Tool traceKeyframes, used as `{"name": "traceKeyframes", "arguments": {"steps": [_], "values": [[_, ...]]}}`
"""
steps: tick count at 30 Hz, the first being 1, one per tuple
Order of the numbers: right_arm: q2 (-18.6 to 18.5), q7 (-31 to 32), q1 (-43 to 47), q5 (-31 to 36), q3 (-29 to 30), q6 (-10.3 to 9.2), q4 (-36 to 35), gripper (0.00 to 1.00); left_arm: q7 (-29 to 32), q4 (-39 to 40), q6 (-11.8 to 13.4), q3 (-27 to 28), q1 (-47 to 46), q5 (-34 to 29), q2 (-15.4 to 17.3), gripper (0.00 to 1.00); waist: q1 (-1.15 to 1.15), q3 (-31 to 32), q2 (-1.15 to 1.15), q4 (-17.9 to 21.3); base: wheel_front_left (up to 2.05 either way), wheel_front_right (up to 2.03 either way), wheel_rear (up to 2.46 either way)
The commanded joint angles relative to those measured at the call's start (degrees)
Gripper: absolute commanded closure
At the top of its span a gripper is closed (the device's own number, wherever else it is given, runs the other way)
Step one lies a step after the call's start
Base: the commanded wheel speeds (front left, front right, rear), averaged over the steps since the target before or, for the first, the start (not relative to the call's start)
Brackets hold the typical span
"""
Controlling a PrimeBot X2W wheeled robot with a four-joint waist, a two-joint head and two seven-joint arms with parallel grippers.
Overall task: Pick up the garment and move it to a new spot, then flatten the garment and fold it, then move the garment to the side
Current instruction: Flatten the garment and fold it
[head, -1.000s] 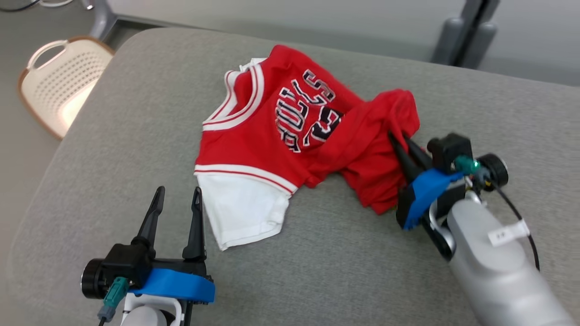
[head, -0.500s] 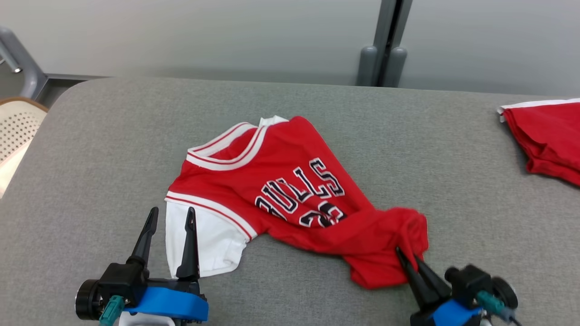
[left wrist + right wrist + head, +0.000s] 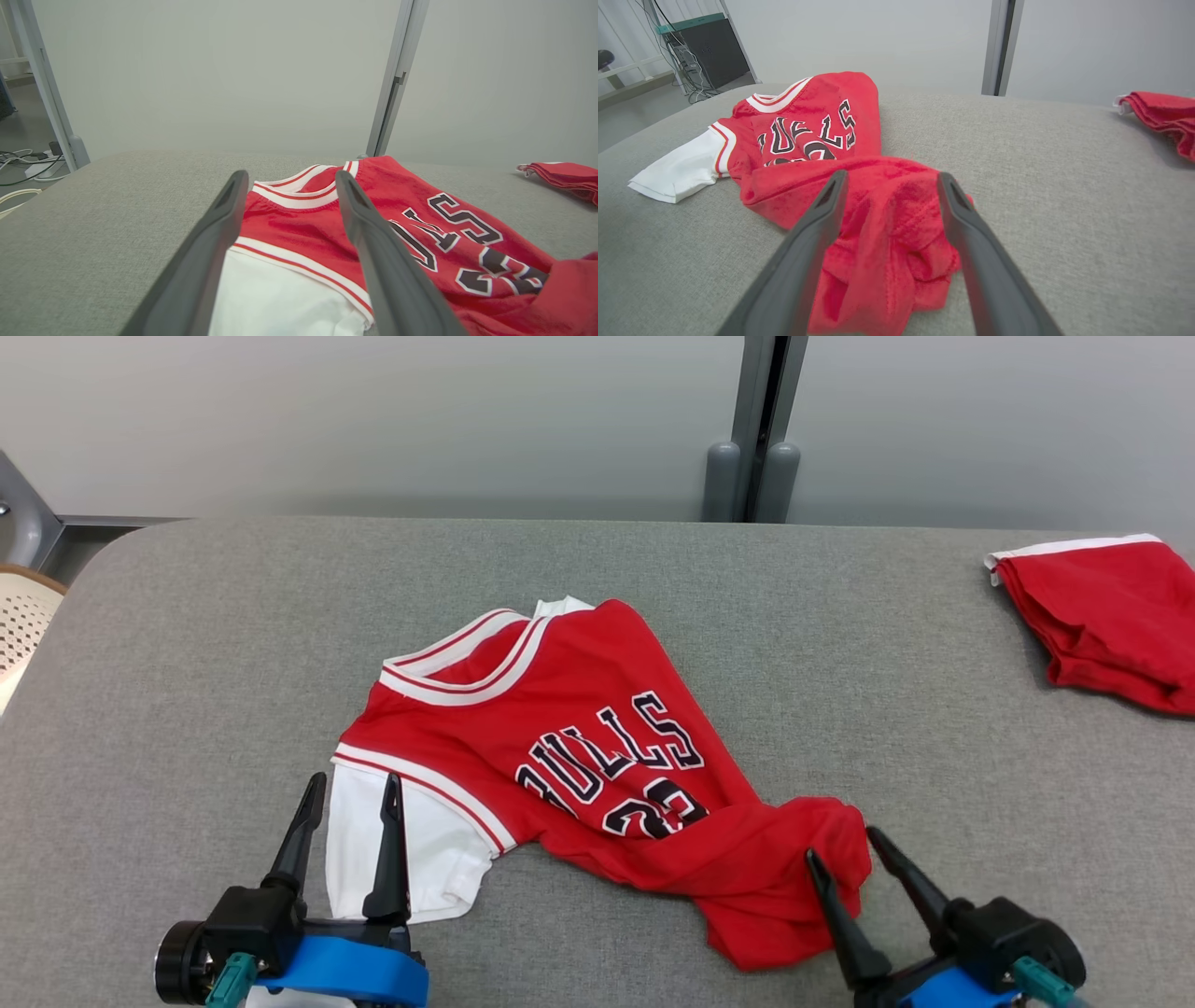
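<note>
The garment (image 3: pixel 579 747) is a red jersey with black lettering, white trim and a white sleeve, lying crumpled on the grey padded table (image 3: pixel 187 644). Its bunched red hem lies at the lower right, its white sleeve at the lower left. My right gripper (image 3: pixel 845 840) stands open with its two dark fingers either side of the bunched hem (image 3: pixel 887 219), the cloth lying loose between them. My left gripper (image 3: pixel 353 784) is open and hovers over the white sleeve (image 3: pixel 280 298), holding nothing. The jersey (image 3: pixel 420 233) spreads ahead in the left wrist view.
A second red folded cloth (image 3: pixel 1102 616) lies at the table's far right edge, also seen as red cloth (image 3: pixel 1162 116). A perforated cream basket (image 3: pixel 19 625) stands off the left side. A grey wall with a vertical post (image 3: pixel 752 429) runs behind the table.
My right gripper, shut on the red hem in both earlier frames, has opened and let it go. The head camera swung right and tilted, bringing the second red cloth into view.
</note>
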State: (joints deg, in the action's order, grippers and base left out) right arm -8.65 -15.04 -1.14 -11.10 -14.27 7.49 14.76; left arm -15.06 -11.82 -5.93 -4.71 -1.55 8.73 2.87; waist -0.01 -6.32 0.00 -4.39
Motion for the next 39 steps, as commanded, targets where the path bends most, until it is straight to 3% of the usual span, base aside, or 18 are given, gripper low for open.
{"name": "traceKeyframes", "arguments": {"steps": [1, 7, 13, 23, 31, 32, 33, 34, 39], "values": [[-0.58, -0.18, -1.41, 0.69, 0.34, 0.01, -0.64, 0.00, -0.15, 0.07, -0.07, 0.04, -0.22, -0.19, 0.04, 0.00, 0.01, -0.03, 0.00, -0.12, 0.00, 0.00, 0.00], [-2.44, 1.92, -7.39, 0.45, 2.69, 0.01, -0.08, 0.00, -0.15, 0.28, -0.01, -0.02, -0.73, 0.20, 0.04, 0.00, 0.01, -0.52, 0.00, -0.60, 0.00, 0.00, 0.00], [-3.33, 5.35, -12.11, 0.40, 3.12, 0.01, 5.15, 0.00, -0.15, 0.15, 0.11, -0.60, -1.13, 0.62, 0.04, 0.00, 0.01, -1.11, 0.00, -1.64, 0.00, 0.00, 0.00], [-2.72, 8.30, -12.03, -1.23, -0.32, 0.01, 16.80, 0.00, -0.15, 0.23, 0.22, -0.79, -1.83, 0.92, 0.03, 0.00, 0.01, -2.46, 0.00, -3.10, 0.00, 0.00, 0.00], [-2.44, 7.94, -13.38, -2.90, -2.86, 0.01, 21.48, 0.00, -0.15, 0.04, 0.34, -1.24, -2.29, 1.19, 0.03, 0.00, 0.01, -3.03, 0.00, -3.07, 0.00, 0.00, 0.00], [-2.34, 7.88, -13.61, -3.38, -3.30, 0.02, 21.84, 0.51, -0.15, 0.00, 0.37, -1.35, -2.44, 1.19, 0.03, 0.00, 0.01, -3.08, 0.00, -3.12, 0.00, 0.00, 0.00], [-2.31, 7.63, -14.06, -3.60, -3.84, 0.02, 21.98, 0.82, -0.15, -0.05, 0.41, -1.44, -2.50, 1.23, 0.04, 0.00, 0.01, -3.13, 0.00, -3.16, 0.00, 0.00, 0.00], [-2.36, 7.45, -14.51, -3.82, -4.29, 0.02, 22.15, 1.00, -0.15, -0.07, 0.43, -1.52, -2.52, 1.27, 0.04, 0.00, 0.01, -3.18, 0.00, -3.22, 0.00, 0.00, 0.00], [-3.06, 5.74, -18.40, -4.57, -4.85, 0.01, 22.81, 1.00, -0.15, -0.12, 0.47, -1.79, -3.04, 1.35, 0.03, 0.00, 0.01, -3.62, 0.00, -3.61, 0.00, 0.00, 0.00]]}}
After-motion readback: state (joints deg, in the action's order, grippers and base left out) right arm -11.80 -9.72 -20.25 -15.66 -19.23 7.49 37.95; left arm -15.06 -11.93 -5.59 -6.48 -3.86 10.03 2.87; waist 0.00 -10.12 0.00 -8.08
